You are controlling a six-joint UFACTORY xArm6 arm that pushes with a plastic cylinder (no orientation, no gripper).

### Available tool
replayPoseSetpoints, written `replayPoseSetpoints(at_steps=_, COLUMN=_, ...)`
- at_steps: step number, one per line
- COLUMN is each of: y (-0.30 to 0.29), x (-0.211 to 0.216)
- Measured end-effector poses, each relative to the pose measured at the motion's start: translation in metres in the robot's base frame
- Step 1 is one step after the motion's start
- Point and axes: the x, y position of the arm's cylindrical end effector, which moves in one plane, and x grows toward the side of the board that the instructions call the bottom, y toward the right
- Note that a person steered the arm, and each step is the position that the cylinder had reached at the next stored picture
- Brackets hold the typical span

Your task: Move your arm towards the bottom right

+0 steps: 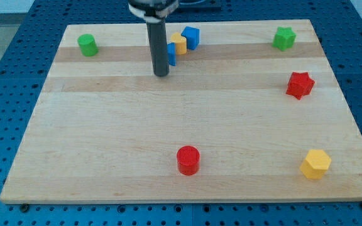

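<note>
My rod comes down from the view's top and my tip (161, 74) rests on the wooden board (105, 138) in its upper middle. A blue block (171, 54), partly hidden by the rod, is just to the right of the tip. A yellow block (179, 43) and a blue cube (191, 37) stand close behind it. A red cylinder (188, 160) is far below the tip. A yellow hexagonal block (315, 164) sits at the bottom right.
A green cylinder (88, 45) stands at the top left. A green star block (284, 39) is at the top right, and a red star block (300, 85) is below it near the right edge. Blue perforated table surrounds the board.
</note>
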Motion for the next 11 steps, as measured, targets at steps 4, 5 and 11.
replayPoseSetpoints(at_steps=4, y=0.183, x=0.234)
replayPoseSetpoints(at_steps=5, y=0.182, x=0.236)
replayPoseSetpoints(at_steps=11, y=0.176, x=0.237)
